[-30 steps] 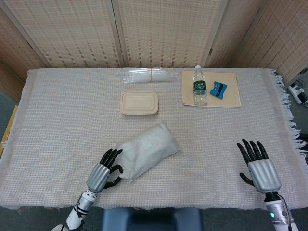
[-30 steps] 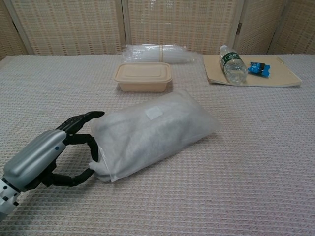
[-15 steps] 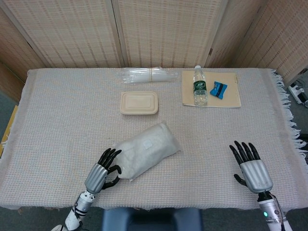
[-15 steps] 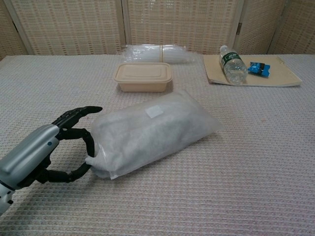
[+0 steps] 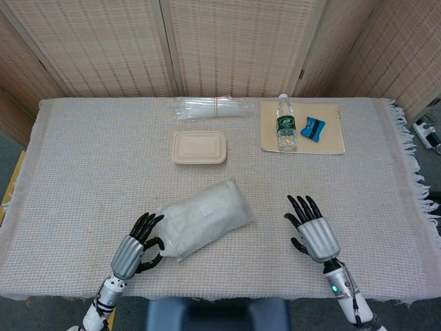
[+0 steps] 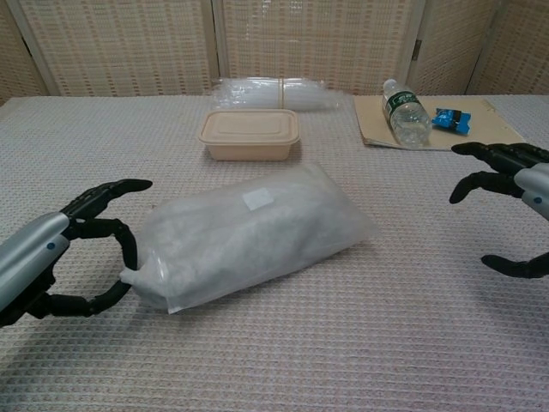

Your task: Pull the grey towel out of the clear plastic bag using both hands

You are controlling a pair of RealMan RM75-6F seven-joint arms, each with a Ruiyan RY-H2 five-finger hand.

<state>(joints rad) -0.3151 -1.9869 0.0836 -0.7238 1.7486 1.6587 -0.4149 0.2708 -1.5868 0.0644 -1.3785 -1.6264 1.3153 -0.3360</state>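
We see the grey towel (image 6: pixel 257 236) mostly inside the clear plastic bag (image 5: pixel 204 217); our left hand (image 5: pixel 131 248) pinches its protruding 8 o'clock end, our right hand (image 5: pixel 313 232) spread, empty; extraction remains.

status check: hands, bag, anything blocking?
Left hand pinches the towel's end poking out at the bag's near-left end. Right hand open, clear of it. Towel not yet fully out. Nothing between right hand and bag.
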